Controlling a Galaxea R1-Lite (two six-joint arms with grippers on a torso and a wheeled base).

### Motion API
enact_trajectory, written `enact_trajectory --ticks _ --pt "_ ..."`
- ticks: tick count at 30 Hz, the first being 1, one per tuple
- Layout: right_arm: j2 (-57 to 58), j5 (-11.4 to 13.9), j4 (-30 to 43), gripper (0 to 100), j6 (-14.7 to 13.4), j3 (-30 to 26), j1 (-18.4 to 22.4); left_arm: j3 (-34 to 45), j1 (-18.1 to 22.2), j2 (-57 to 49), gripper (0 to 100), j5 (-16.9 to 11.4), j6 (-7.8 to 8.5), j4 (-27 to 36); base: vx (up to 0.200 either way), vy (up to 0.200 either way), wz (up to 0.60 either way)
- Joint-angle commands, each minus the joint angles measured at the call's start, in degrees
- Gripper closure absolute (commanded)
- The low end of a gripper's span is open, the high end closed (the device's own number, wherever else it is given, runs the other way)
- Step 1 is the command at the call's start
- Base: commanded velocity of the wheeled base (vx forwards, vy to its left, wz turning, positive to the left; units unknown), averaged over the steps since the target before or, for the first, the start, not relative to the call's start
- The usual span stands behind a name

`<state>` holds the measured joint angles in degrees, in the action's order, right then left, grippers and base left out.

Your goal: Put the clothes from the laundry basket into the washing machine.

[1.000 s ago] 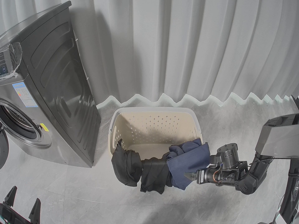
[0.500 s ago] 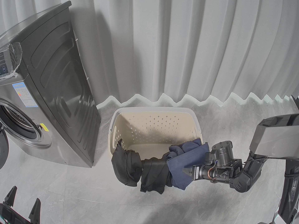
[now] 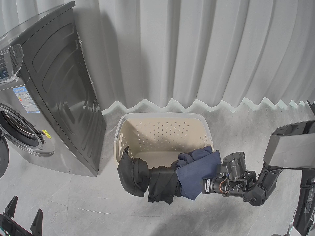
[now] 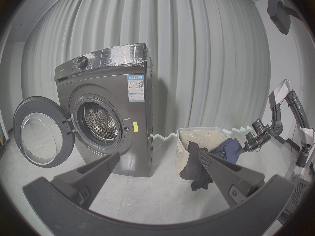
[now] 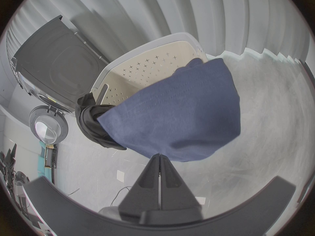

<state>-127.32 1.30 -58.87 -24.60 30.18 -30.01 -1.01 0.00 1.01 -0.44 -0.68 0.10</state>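
A cream laundry basket [image 3: 160,115] stands on the floor. Over its near rim hang two black garments [image 3: 144,177] and a navy blue garment [image 3: 197,171]. My right gripper [image 3: 200,186] is shut, level with the blue garment's lower edge, its tips tucked against the cloth. In the right wrist view the closed fingertips [image 5: 159,156] meet the hem of the blue garment [image 5: 183,112]. The grey washing machine [image 3: 49,82] stands left of the basket, its round door [image 4: 39,131] swung open. My left gripper [image 3: 23,213] hangs open and empty, low at the near left.
White pleated curtains [image 3: 197,49] close off the back. Bare grey floor [image 3: 82,200] lies between the basket and me. The drum opening [image 4: 100,122] faces the left gripper [image 4: 157,163], with the basket [image 4: 200,131] to the machine's right.
My right gripper was open and has now closed at the blue garment's edge. The clothes and the left arm have not moved.
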Motion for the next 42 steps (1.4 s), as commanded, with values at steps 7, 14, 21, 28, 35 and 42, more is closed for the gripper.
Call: enact_trajectory --ticks 7,14,21,28,35,42 --pt "4.4 -0.2 -0.2 0 -0.1 -3.6 0.2 1.0 0.0 -1.0 0 0.0 -0.02 0.0 0.000 0.000 0.00" --pt "2.7 -5.1 0.9 0 0.3 -0.9 1.1 1.0 0.0 -1.0 0 0.0 -0.02 0.0 0.000 0.000 0.00" --pt "-1.7 -5.1 1.0 0 0.1 3.5 2.8 1.0 0.0 -1.0 0 0.0 -0.02 0.0 0.000 0.000 0.00" --pt "-2.1 -5.0 1.2 0 0.1 5.1 2.5 1.0 0.0 -1.0 0 0.0 -0.02 0.0 0.000 0.000 0.00" --pt "-1.9 -4.9 0.9 100 0.1 4.7 1.5 1.0 0.0 -1.0 0 0.0 -0.02 0.0 0.000 0.000 0.00" --pt "-1.6 -4.8 0.2 100 -0.1 4.3 0.5 0.9 0.0 -1.0 0 0.0 -0.02 0.0 0.000 0.000 0.00"
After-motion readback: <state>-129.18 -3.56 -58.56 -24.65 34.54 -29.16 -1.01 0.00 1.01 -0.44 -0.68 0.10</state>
